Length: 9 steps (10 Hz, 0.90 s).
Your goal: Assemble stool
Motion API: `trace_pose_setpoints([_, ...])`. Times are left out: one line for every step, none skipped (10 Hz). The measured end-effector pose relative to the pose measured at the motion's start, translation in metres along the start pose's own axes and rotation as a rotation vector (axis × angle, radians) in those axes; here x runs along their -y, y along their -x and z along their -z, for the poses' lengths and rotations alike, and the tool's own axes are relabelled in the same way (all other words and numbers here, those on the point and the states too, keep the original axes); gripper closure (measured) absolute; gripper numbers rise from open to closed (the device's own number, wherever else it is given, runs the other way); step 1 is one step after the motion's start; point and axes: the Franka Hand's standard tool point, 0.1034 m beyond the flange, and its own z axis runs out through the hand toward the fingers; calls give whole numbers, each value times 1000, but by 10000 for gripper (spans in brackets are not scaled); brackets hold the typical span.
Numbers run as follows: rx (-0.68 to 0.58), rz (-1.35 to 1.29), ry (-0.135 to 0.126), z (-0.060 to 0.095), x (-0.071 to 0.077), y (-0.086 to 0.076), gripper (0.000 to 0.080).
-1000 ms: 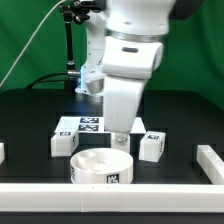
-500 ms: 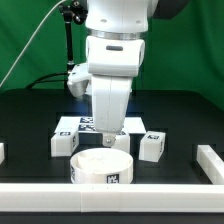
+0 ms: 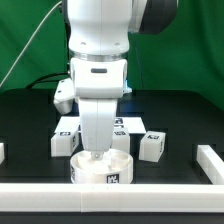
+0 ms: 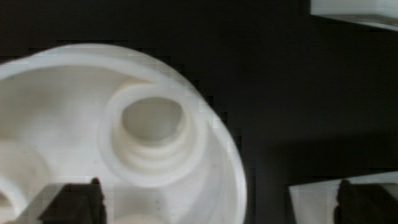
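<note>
The stool's round white seat (image 3: 103, 170) lies near the table's front edge, with a tag on its side. My gripper (image 3: 96, 154) hangs low over its left part in the exterior view, open and empty. In the wrist view the seat (image 4: 107, 120) fills the left part of the picture. One fingertip (image 4: 75, 200) stands over its inside and the other (image 4: 370, 202) outside the rim, with the gripper (image 4: 222, 205) astride the wall. One block leg (image 3: 62, 143) sits to the exterior view's left of the seat, another leg (image 3: 152, 147) to its right. The wrist view shows a leg (image 4: 326, 198) beside the outer finger.
The marker board (image 3: 128, 124) lies behind the seat, partly hidden by the arm. A long white border rail (image 3: 120, 194) runs along the front, with a raised end piece (image 3: 208, 160) at the exterior view's right. A black stand (image 3: 68, 50) rises at the back.
The arm has swung toward the exterior view's left and come down, from over the marker board to just above the seat. The jaws stayed open. No part moved.
</note>
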Motion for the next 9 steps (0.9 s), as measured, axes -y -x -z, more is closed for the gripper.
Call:
trace_pose_setpoints([-1,1,-5,-3,1,-1,150])
trace_pose_setpoints([-2,3,-11,-7,2,-2,150])
trace_pose_setpoints([-3,9,-12,-8,0,-5,150])
trace_pose_setpoints([0,20,-14,-10,-1,-9,150])
trace_pose_setpoints([0,25,-16,-12,-2,-11,150])
trace_pose_setpoints([-1,25,-23,-17,-2,-11,150])
trace_pose_setpoints([0,23,-21,-17,-2,-12,150])
trace_pose_setpoints([0,23,-20,-18,-2,-12,254])
trace_pose_setpoints([0,22,-21,-18,-2,-12,388])
